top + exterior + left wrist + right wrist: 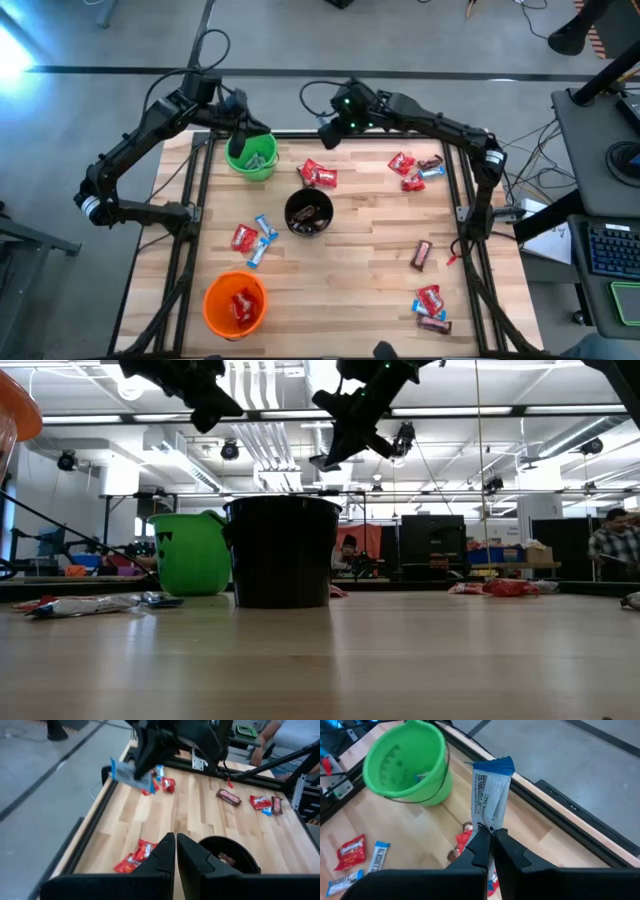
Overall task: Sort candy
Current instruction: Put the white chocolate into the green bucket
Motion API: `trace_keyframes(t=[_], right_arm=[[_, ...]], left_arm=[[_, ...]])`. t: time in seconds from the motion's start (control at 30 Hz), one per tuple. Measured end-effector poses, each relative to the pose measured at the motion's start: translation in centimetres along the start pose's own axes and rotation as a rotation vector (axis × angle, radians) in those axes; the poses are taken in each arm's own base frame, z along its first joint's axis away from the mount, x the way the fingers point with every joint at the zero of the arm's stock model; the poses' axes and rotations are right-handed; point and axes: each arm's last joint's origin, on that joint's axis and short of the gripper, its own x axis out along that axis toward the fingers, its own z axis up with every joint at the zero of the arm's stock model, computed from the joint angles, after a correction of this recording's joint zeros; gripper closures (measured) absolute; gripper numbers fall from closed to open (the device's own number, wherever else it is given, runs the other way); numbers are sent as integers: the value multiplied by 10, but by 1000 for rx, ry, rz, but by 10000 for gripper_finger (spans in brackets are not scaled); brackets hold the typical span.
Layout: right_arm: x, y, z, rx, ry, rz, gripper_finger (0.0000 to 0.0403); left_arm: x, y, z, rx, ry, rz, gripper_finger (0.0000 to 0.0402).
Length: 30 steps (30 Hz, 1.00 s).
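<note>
R gripper [491,836] pinches blue bar [491,795], long axis upright. Green cup [251,156] lies at 9 o'clock from it. L gripper [176,851] pressed together, empty, over that cup.
</note>
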Motion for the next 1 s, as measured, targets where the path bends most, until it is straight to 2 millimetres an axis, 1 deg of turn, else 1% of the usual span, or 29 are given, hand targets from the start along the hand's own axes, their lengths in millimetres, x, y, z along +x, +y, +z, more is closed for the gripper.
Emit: trace_keyframes(t=[0.13, 0.3, 0.43, 0.57, 0.67, 0.77, 1.0], right_arm=[[0, 13, -4, -41, 6, 32, 394], [-2, 33, -7, -88, -16, 101, 394], [-12, 49, -2, -137, -59, 152, 394], [-25, 61, 5, -180, -107, 185, 394], [-33, 65, 10, -193, -132, 199, 394], [-39, 69, 12, -210, -153, 210, 394], [-42, 75, 12, -221, -168, 226, 394]], left_arm=[[0, 1, 3, 17, -27, 8, 402], [2, 2, 4, -65, -33, -6, 402], [6, 4, 3, -82, -34, -60, 402], [13, 7, 2, -108, -30, -106, 399], [15, 9, 1, -138, -26, -117, 386], [17, 10, 1, -145, -31, -131, 364], [16, 10, 6, -153, -72, -141, 304]])
